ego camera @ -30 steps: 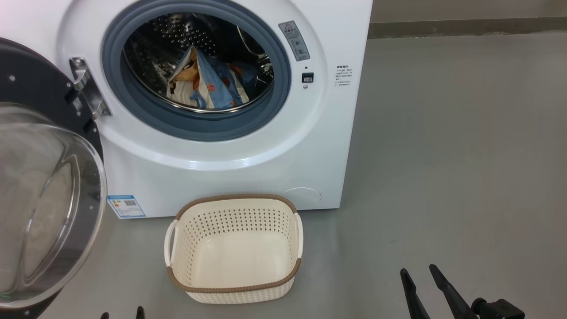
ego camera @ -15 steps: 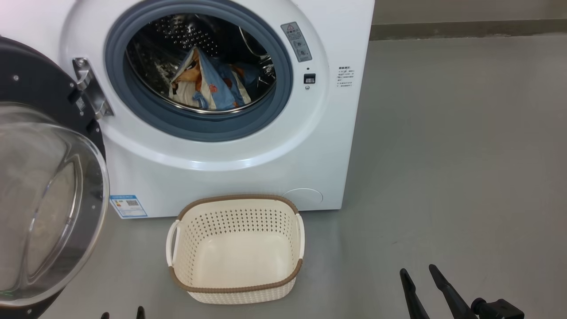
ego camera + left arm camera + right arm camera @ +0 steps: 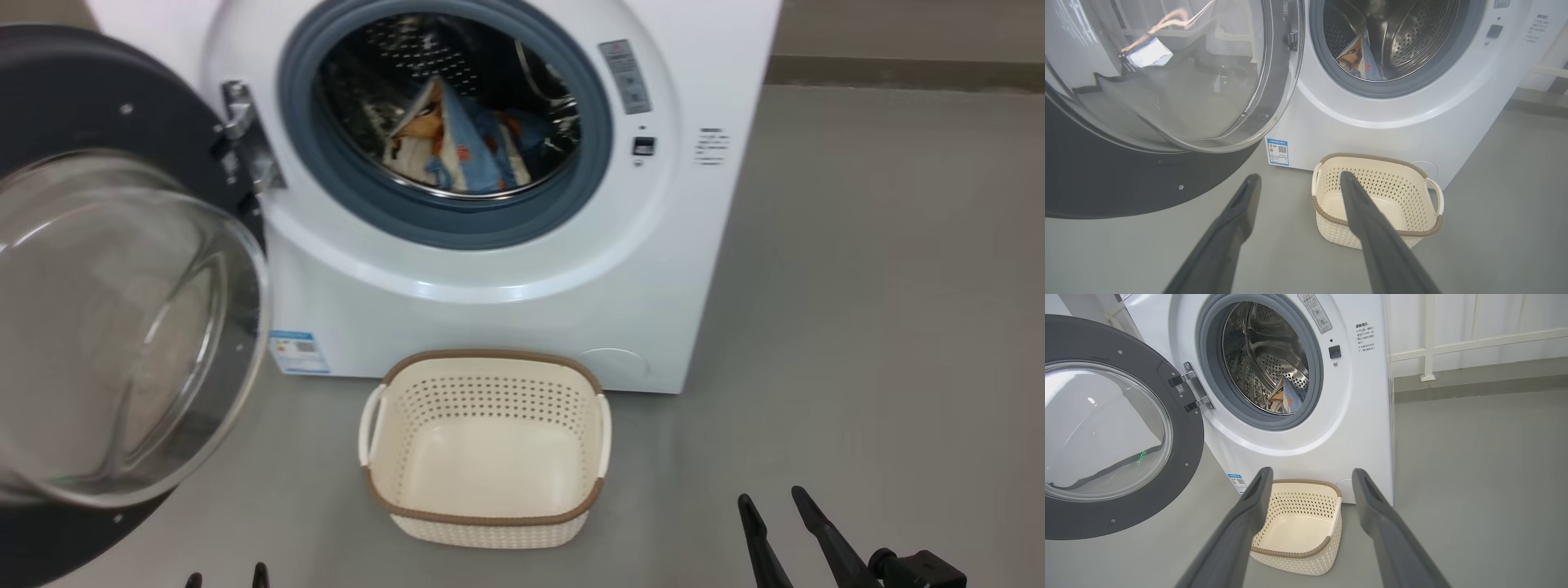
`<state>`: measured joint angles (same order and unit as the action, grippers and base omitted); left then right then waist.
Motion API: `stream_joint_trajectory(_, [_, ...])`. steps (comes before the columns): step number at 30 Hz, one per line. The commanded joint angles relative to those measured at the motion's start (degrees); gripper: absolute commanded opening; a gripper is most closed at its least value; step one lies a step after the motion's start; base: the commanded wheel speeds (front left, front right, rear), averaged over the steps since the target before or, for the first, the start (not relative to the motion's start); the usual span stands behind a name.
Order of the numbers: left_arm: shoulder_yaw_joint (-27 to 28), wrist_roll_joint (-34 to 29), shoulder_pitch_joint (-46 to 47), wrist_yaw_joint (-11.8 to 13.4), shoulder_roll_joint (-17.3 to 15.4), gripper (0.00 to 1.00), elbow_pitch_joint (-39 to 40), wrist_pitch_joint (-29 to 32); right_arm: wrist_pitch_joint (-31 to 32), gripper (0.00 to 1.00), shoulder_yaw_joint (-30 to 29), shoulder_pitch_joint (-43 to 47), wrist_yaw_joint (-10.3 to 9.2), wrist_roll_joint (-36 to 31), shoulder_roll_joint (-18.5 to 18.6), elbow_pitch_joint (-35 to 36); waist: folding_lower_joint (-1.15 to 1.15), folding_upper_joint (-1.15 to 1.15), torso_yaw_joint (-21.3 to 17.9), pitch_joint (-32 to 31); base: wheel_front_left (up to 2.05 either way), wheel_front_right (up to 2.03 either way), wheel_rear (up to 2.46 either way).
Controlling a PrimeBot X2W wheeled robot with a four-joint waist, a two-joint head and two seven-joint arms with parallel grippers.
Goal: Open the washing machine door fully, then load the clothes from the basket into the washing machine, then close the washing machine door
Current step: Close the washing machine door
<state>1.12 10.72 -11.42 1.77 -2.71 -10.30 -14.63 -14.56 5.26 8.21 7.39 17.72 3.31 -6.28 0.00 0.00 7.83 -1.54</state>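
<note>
Clothes (image 3: pixel 457 151) in the washing machine (image 3: pixel 506 327), basket (image 3: pixel 490 358) bare (loading looks done). Door (image 3: pixel 73 90) hangs wide; left gripper (image 3: pixel 1300 176) and right gripper (image 3: pixel 769 495) hover, fingers spread, free to shut it.

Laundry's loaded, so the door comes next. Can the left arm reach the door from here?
Probably yes: the left gripper is open and empty, the door stands wide open on its side, and nothing lies between; the basket sits off to the right.
</note>
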Motion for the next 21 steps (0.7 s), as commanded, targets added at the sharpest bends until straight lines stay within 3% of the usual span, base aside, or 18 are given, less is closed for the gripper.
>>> stream_joint_trajectory(1, [2.0,-0.6,2.1,0.4,-0.2,1.00,1.6,-0.4,-0.4,1.00,1.7,-2.3,0.10,-0.3,0.4,1.3,0.00,0.00,3.7,-0.1,0.00,0.00,0.00])
stream_joint_trajectory(16, [1.1,-0.3,1.5,1.2,-0.2,1.00,1.9,-0.4,-0.4,1.00,3.0,-3.3,0.10,0.3,1.8,0.6,0.00,0.00,19.5,-1.1,0.00,0.00,0.00])
stream_joint_trajectory(21, [2.0,1.3,1.3,1.7,-0.2,1.00,2.6,-0.4,-0.4,1.00,5.3,-5.7,0.10,0.3,2.6,-0.3,0.00,0.00,21.3,0.6,0.00,0.00,0.00])
